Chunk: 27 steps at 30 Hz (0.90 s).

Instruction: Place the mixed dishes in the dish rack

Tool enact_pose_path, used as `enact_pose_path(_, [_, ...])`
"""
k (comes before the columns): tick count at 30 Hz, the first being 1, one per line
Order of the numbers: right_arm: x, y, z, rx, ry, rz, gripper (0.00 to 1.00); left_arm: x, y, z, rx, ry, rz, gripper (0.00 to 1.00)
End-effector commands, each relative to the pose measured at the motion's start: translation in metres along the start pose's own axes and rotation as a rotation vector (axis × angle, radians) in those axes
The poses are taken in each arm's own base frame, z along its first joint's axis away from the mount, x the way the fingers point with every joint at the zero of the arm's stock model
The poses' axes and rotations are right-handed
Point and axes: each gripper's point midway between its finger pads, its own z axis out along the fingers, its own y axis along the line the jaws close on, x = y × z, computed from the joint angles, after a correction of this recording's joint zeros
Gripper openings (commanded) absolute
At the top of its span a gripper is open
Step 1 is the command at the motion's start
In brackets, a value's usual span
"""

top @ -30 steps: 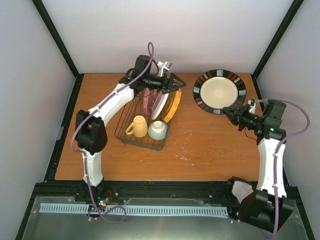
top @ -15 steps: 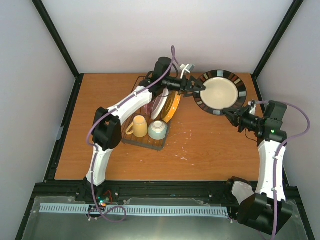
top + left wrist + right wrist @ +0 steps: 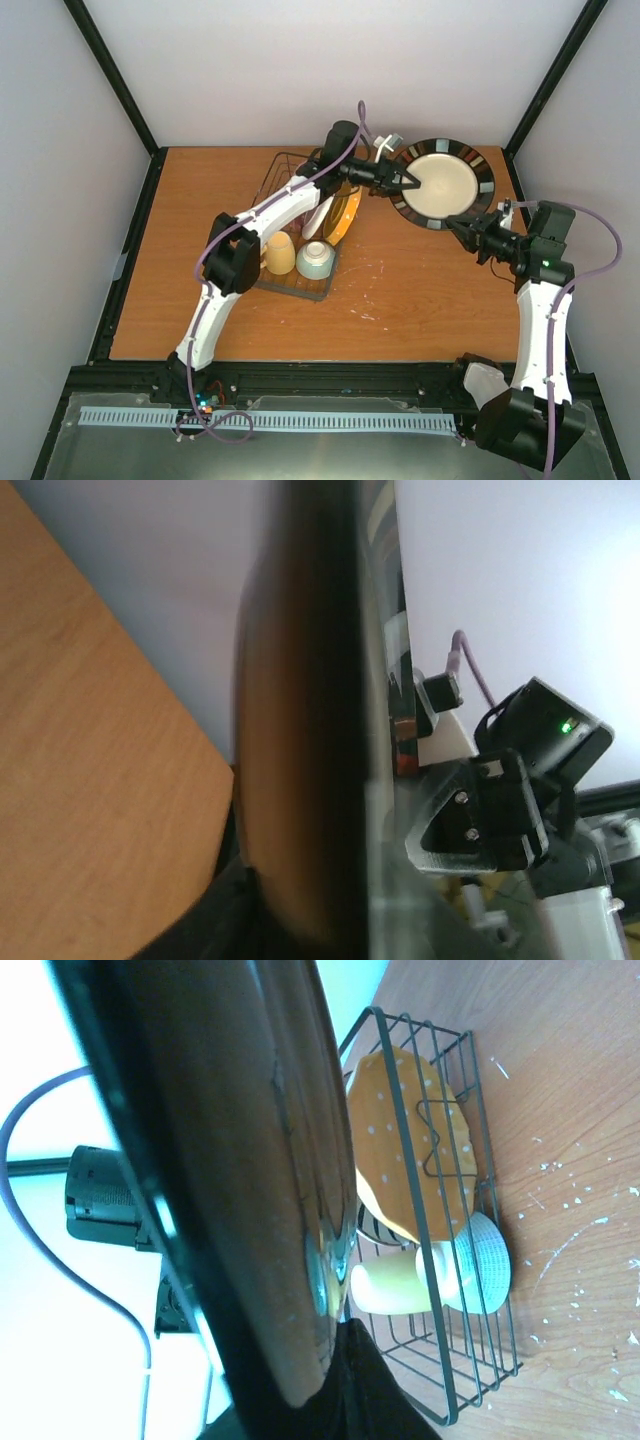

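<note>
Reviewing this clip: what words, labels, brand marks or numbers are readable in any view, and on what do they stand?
None: no readable text in any view.
dark-rimmed plate: only coloured blocks around the rim, no lettering.
orange plate: white dots only.
yellow mug and mint bowl: plain on the sides shown.
Arm housings: no legible label or number.

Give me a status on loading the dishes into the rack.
Done: the yellow mug, mint bowl and orange dotted plate sit in the dish rack, with other plates partly hidden under the left arm. In hand: the right gripper holds the dark-rimmed plate by its edge, the left gripper at its opposite rim. Left: racking that plate.
</note>
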Motion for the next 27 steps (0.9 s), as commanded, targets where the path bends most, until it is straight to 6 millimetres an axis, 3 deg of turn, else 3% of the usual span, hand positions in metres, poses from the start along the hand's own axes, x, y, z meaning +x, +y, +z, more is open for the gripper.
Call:
enact_pose_path(1, [0.012, 0.037, -0.003, -0.112, 0.065, -0.168, 0.03, 0.014, -0.053, 0.021, 0.102, 0.07, 0.11, 0.12])
enact_pose_path(2, [0.013, 0.037, -0.002, -0.112, 0.066, -0.171, 0.03, 0.013, -0.053, 0.021, 0.094, 0.067, 0.106, 0.02])
enact_pose_path(6, [0.012, 0.036, 0.0, -0.105, 0.07, -0.18, 0.03, 0.004, -0.056, 0.014, 0.005, 0.013, 0.13, 0.01])
enact_pose_path(8, [0.011, 0.032, 0.001, -0.079, 0.066, -0.172, 0.05, -0.006, -0.055, -0.002, -0.087, -0.039, 0.154, 0.01])
enact_pose_path(9, [0.009, 0.029, 0.001, -0.061, 0.059, -0.172, 0.1, -0.012, -0.057, -0.013, -0.13, -0.07, 0.167, 0.01])
enact_pose_path(12, [0.003, 0.015, 0.002, 0.015, 0.033, -0.182, 0.47, -0.043, -0.065, -0.076, -0.313, -0.238, 0.2, 0.01])
enact_pose_path(14, [-0.003, 0.0, 0.003, 0.09, 0.012, -0.187, 0.9, -0.06, -0.079, -0.132, -0.481, -0.378, 0.241, 0.01])
enact_pose_path(18, [-0.017, -0.045, 0.001, 0.291, -0.042, -0.163, 0.99, -0.062, -0.108, -0.253, -0.892, -0.629, 0.268, 0.01])
enact_pose_path(21, [-0.027, -0.077, -0.003, 0.423, -0.09, -0.133, 1.0, -0.04, -0.14, -0.323, -1.198, -0.79, 0.305, 0.01])
enact_pose_path(25, [-0.032, -0.106, -0.002, 0.512, -0.088, -0.131, 1.0, -0.011, -0.159, -0.375, -1.453, -0.879, 0.304, 0.01])
enact_pose_path(27, [-0.031, -0.116, 0.002, 0.527, -0.062, -0.123, 1.0, 0.002, -0.156, -0.391, -1.563, -0.861, 0.29, 0.01])
